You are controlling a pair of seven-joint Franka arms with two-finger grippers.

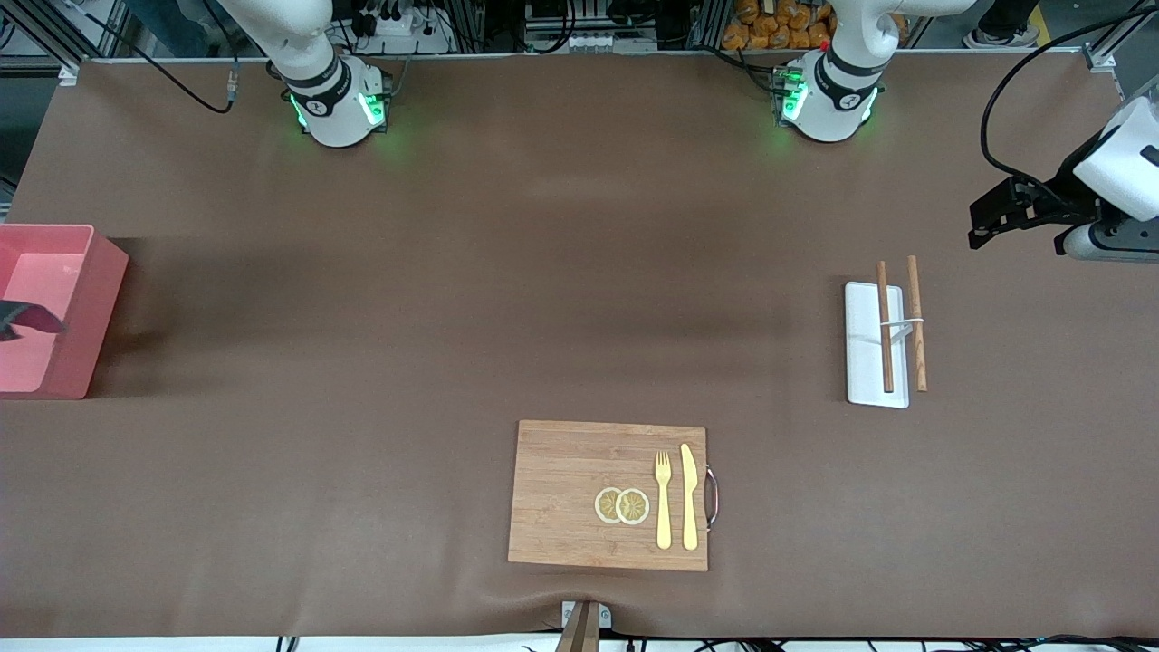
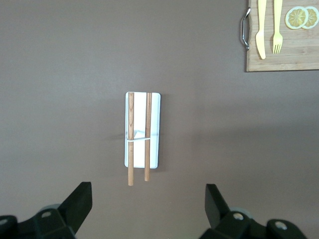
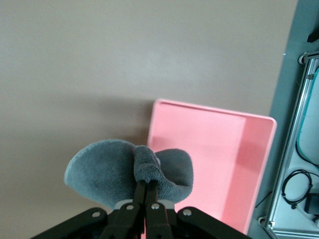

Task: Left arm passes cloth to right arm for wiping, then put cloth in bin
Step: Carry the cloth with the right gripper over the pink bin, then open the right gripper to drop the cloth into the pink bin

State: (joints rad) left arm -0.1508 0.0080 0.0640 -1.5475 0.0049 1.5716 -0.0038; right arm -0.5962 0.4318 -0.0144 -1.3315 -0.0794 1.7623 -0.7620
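Note:
My right gripper (image 3: 147, 181) is shut on the dark grey cloth (image 3: 109, 174) and holds it up over the pink bin (image 3: 214, 149), at its wall on the table's side. In the front view the bin (image 1: 86, 299) stands at the right arm's end of the table. There only a dark tip of the cloth (image 1: 32, 317) shows over it, and the gripper is out of frame. My left gripper (image 2: 148, 199) is open and empty, up over bare table at the left arm's end (image 1: 982, 226), beside the chopstick rack.
A white chopstick rack (image 1: 876, 344) with two wooden chopsticks lies toward the left arm's end. A wooden cutting board (image 1: 579, 489) with a yellow fork, a knife and lemon slices lies nearest the front camera. The table's edge and a metal frame (image 3: 294, 149) run beside the bin.

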